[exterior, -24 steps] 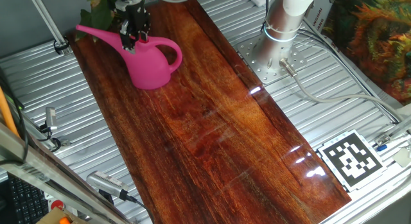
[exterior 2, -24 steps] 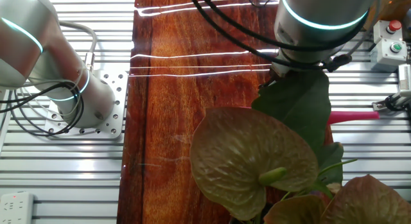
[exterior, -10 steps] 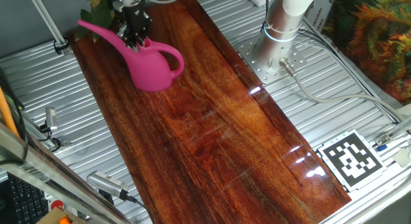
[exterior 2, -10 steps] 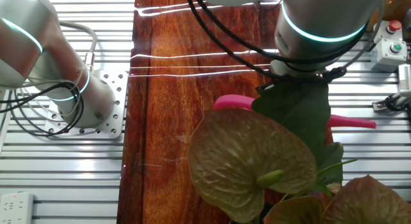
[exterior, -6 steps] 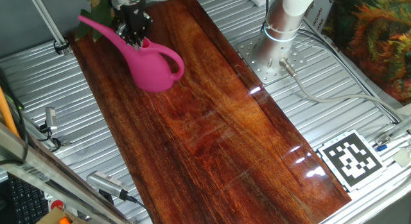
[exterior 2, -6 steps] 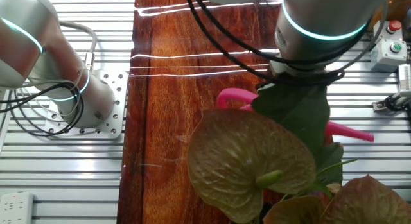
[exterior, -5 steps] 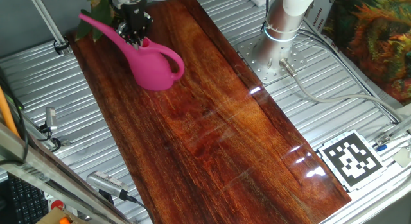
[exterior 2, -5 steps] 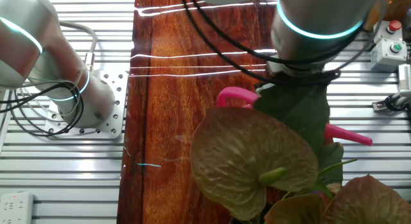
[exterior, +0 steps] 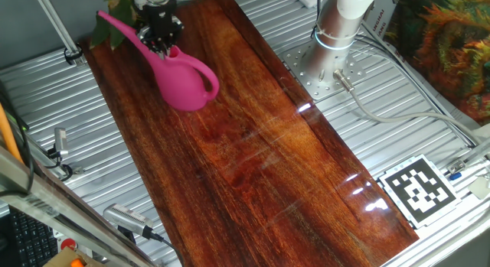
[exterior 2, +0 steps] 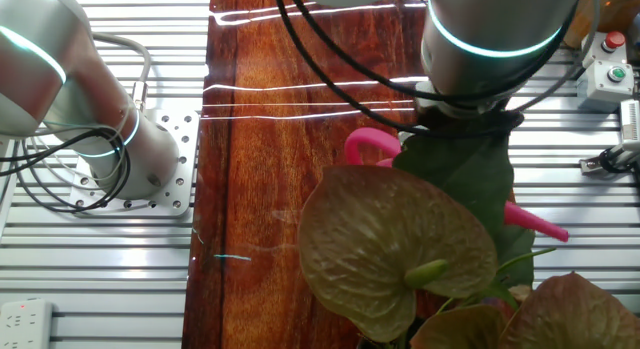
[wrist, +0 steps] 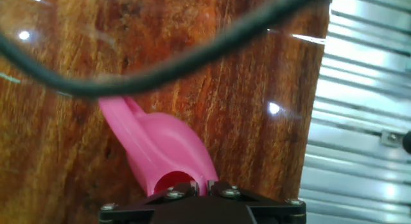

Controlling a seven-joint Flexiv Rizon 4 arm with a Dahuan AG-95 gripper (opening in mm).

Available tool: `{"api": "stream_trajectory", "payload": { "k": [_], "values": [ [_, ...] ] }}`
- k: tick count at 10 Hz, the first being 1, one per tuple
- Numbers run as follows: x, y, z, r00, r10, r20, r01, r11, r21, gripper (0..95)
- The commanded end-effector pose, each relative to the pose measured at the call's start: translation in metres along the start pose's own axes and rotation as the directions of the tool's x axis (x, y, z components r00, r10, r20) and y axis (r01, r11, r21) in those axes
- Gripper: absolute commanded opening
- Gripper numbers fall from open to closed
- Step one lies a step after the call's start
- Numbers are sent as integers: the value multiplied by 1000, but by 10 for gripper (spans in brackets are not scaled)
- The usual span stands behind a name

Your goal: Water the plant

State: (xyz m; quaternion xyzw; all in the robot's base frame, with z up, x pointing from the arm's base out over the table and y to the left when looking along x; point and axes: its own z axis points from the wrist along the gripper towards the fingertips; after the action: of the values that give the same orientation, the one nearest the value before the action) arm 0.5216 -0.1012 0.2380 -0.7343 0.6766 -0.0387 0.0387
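glossy wooden board (exterior: 260, 144), ribbed metal table (exterior: 61, 91)

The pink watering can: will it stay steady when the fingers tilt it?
The watering can looks like stiff moulded plastic, so probably rigid and light. Gripped only at its top rim by the gripper, it may swing; its long spout adds leverage.

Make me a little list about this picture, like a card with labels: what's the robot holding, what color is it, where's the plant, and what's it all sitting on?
holding: the gripper is shut on the top rim of a watering can
color: pink
spout: long, reaching out toward the plant
plant: dark green leaves at the far corner of the wooden board, only partly in view
can tilt: leaning, not flat
water: none can be seen
under it all: shiny wooden board on a ribbed metal table
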Motion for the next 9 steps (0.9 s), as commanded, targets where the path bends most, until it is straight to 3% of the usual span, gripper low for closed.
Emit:
{"api": "stream_trajectory", "payload": {
  "k": [1, 4, 8, 9],
  "values": [
    [2, -3, -15, 992, 126, -27, -126, 992, -13, 0],
    [3, -11, -18, 971, 238, -24, -238, 971, -12, 0],
    [2, -11, -17, 954, 299, -15, -299, 954, -3, 0],
    [1, -12, -20, 950, 311, 13, -310, 951, -11, 0]
  ]
}}
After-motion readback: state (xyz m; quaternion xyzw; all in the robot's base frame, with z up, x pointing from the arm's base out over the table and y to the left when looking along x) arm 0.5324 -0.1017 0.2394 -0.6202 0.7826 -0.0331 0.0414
